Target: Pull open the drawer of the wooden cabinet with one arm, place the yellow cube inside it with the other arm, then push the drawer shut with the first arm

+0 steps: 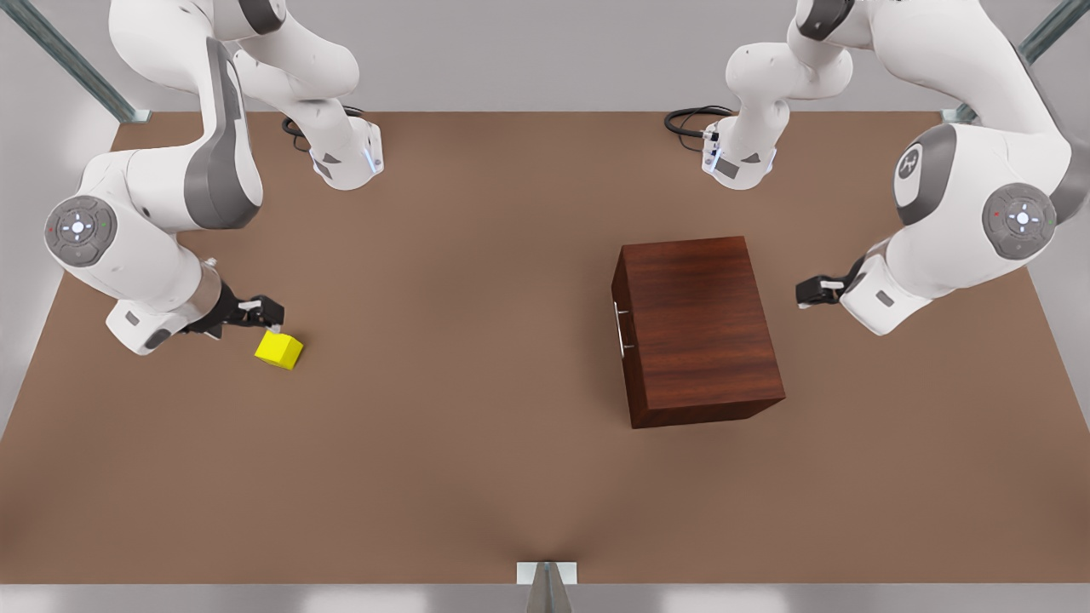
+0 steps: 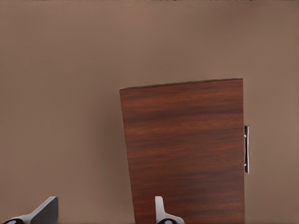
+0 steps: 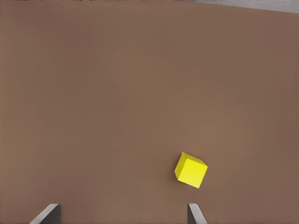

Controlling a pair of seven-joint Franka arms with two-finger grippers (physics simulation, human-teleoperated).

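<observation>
Found one small bright yellow plain-faced cube (image 1: 279, 350) on the brown bench (image 1: 477, 340), well apart from one dark reddish-brown wooden cabinet (image 1: 702, 323).

Saw the cube lying at the front view's left, turned slightly askew, just beside the right end effector (image 1: 271, 319), whose fingers (image 3: 48, 213) stood wide apart and held nothing. Counted one drawer (image 1: 624, 366) in the cabinet, sitting flush and closed, with one slim silver bar handle (image 1: 622, 330) facing the front view's left. Noted horizontal grain across the cabinet's top. Placed the left end effector (image 1: 805, 294) at the front view's right, near the cabinet's back side and clear of it, fingers (image 2: 160, 211) spread wide and empty. Counted two white arms; made out one small emblem (image 1: 909, 162) on the arm at the front view's right, too small to read.
</observation>
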